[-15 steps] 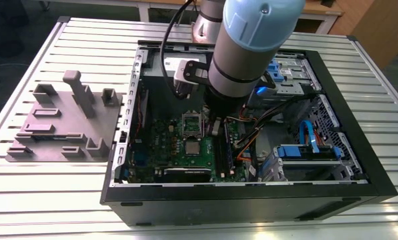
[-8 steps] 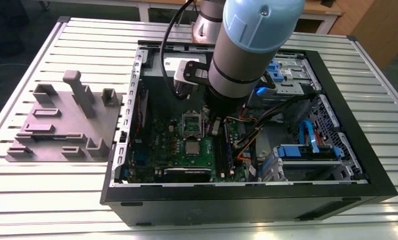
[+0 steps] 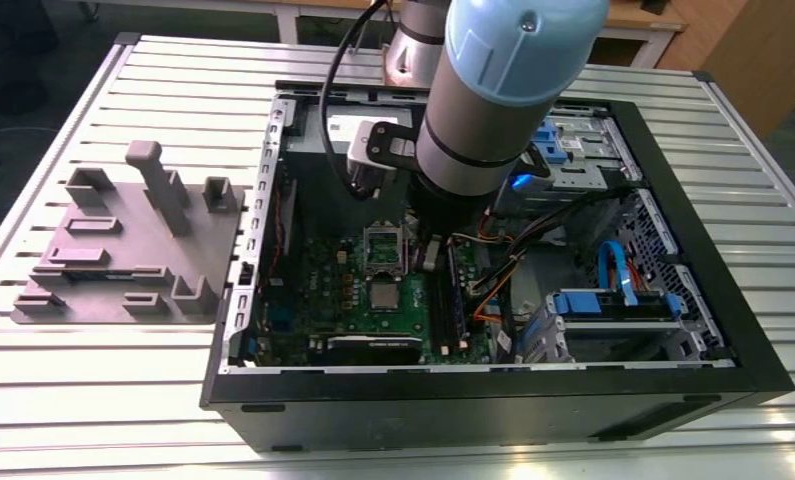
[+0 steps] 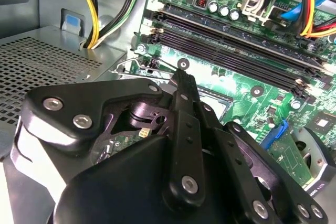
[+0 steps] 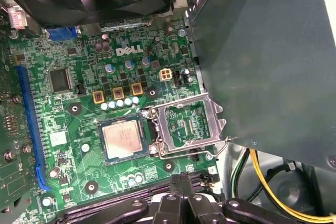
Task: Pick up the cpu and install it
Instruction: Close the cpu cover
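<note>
Cpu [image 5: 122, 139]: lies flat in its socket on the motherboard [image 5: 68, 124], shiny top up; I judge it seated but not yet clamped.
Hold-down frame [image 5: 191, 124]: swung open just beside the chip, which is why the metal top sits bare.
Pincer [image 5: 186, 183]: closed on nothing, hanging over the memory slots [image 4: 231, 38], near the socket yet clear of the chip.
Case [image 3: 504, 392]: lies on its side, open upward, giving my arm room to reach in.

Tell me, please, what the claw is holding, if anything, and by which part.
Nothing that shows: the claw is shut and empty, and the cpu lies seated on the motherboard, apart from the claw.
</note>
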Available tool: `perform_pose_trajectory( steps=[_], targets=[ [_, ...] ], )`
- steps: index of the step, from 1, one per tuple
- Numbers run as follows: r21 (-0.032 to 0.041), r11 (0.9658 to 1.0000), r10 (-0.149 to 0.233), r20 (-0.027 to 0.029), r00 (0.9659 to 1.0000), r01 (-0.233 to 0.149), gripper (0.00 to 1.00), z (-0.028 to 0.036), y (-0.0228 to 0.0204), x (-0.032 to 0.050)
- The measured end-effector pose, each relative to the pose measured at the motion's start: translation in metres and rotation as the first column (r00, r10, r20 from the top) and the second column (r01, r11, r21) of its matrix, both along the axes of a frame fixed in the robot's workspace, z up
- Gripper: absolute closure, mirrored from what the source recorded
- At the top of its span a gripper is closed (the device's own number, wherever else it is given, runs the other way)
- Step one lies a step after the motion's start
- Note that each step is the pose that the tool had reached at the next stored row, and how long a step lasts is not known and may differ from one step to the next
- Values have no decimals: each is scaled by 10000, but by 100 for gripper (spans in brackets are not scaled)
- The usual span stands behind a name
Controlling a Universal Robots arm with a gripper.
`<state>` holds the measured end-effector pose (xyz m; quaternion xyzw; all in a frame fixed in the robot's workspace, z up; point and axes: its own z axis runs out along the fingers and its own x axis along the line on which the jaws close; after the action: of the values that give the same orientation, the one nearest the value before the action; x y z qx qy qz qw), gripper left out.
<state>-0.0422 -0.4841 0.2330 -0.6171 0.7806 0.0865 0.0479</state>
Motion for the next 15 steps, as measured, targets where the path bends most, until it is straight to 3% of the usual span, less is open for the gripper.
perform_pose_trajectory(
  steps=[2, 4, 5, 7, 8, 13, 15],
  targets=[
    [44, 10000, 0, -1, 10000, 0, 90, -3, -1, 0],
    [161, 9999, 0, -1, 10000, 0, 90, -6, -1, 0],
    [289, 9996, 1, -1, 10000, -1, 90, -7, 0, 1],
    [639, 9980, 0, 0, 10000, 0, 90, -9, 0, 0],
    [715, 9974, -1, 0, 10000, 1, 90, -13, -1, 0],
    [732, 9973, -77, 0, 10000, 76, 90, -40, 18, 0],
    [791, 9968, -83, -2, 10000, 83, 90, -61, 35, 0]
  ],
)
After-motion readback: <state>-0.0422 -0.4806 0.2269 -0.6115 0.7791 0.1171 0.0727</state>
